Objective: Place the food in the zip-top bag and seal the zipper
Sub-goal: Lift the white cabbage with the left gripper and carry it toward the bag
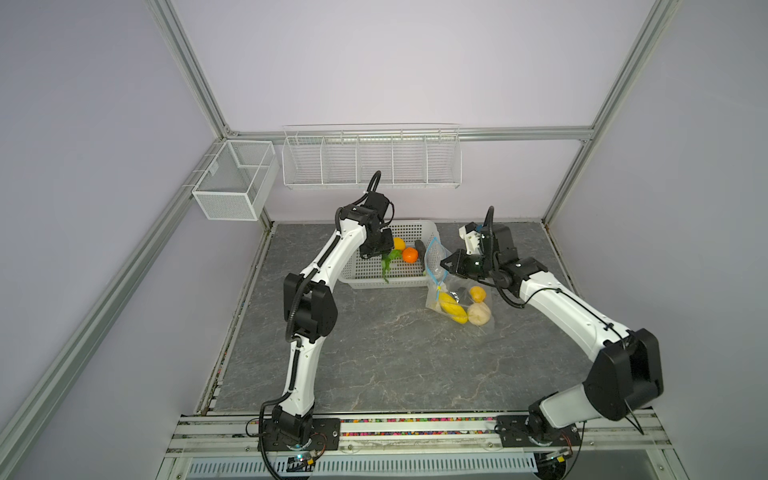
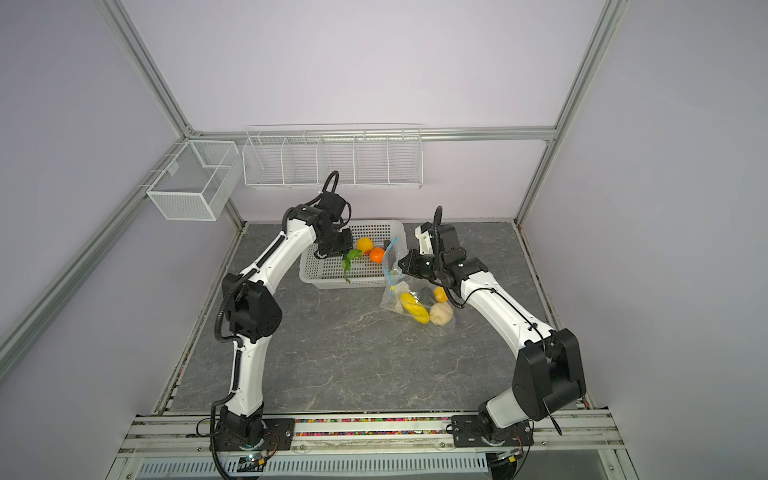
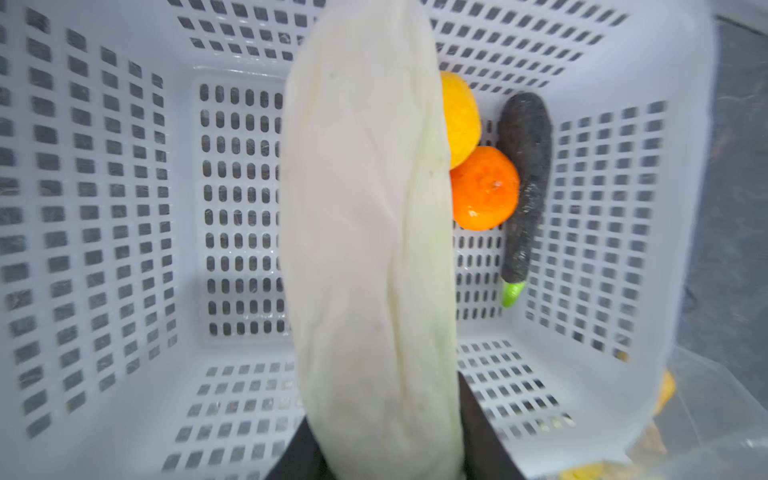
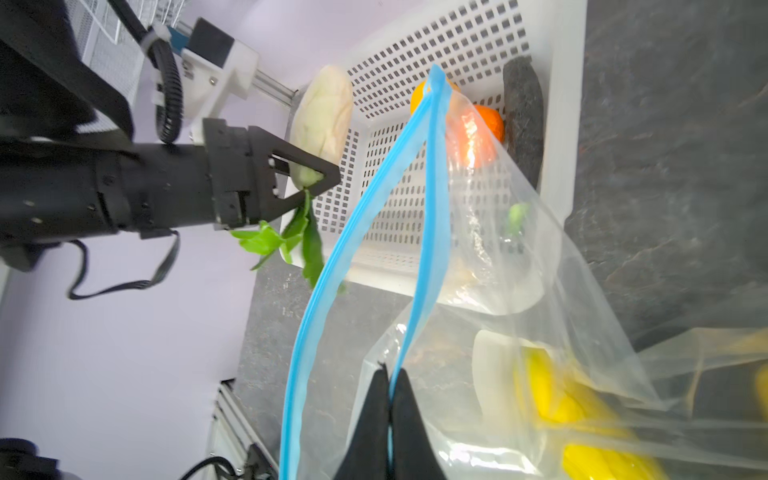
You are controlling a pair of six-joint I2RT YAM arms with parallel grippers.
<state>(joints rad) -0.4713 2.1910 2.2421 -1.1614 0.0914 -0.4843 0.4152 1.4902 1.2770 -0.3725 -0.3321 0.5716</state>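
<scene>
Grey marbled tabletop (image 1: 374,353) inside a lavender-walled, aluminium-framed cell.

Nearest: zip-top bag (image 4: 561,270) lies on the table right of centre, just beside the basket. Inside it are a long yellow piece (image 1: 453,309), a beige piece (image 1: 478,313) and a small yellow-orange piece (image 1: 478,294). The mouth is raised and gaping toward the basket. Zipper (image 4: 433,199) unsealed, its two blue strips spread apart; yellow slider tab (image 2: 392,287) sits at the near end.

Right gripper (image 4: 390,374): fingers pressed together on the bag's edge at the strip, holding the mouth up.

Behind: white perforated basket (image 1: 374,283) holds an orange (image 1: 410,255), a yellow round piece (image 1: 399,243) and a dark elongated piece (image 3: 525,187).

Left gripper (image 4: 318,178): over the basket, fingers clamped on the white radish (image 3: 370,249). Green leaves (image 4: 291,237) hang below.

Farthest: wire rack (image 1: 370,162) and mesh bin (image 1: 232,183) on the walls.

Assessment: roughly halfway. Radish not yet bagged, three pieces left in the basket, sealing not begun.
</scene>
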